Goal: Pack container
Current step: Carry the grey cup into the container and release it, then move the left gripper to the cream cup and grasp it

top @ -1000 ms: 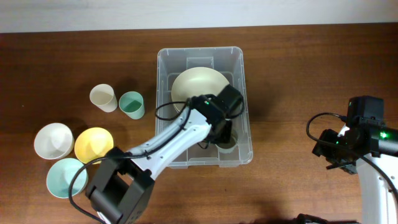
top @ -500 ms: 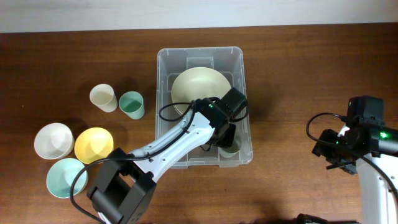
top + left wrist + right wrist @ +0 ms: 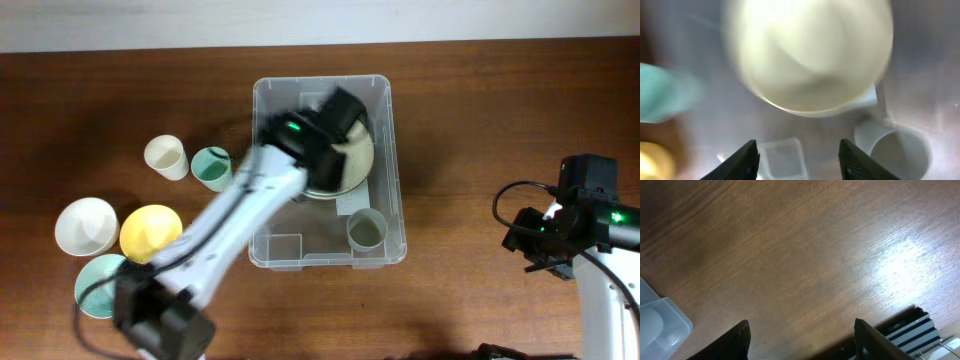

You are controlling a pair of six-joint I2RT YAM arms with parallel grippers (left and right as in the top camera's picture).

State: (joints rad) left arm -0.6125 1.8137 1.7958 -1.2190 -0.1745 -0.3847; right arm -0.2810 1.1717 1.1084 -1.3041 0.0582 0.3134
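White arm links (image 3: 215, 235) with black joints (image 3: 590, 180), looped black cables (image 3: 497, 208), green indicator lights (image 3: 293, 126), dark tapered jaws

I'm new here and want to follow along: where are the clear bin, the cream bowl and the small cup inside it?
clear bin (image 3: 397, 150), overhead view, right wall.
cream bowl (image 3: 357, 158), overhead view, uncovered right side.
small cup (image 3: 366, 231), overhead view, inside its open mouth.

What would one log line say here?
left gripper: open, over bowl | right gripper: open, over table | container: holds bowl, cup
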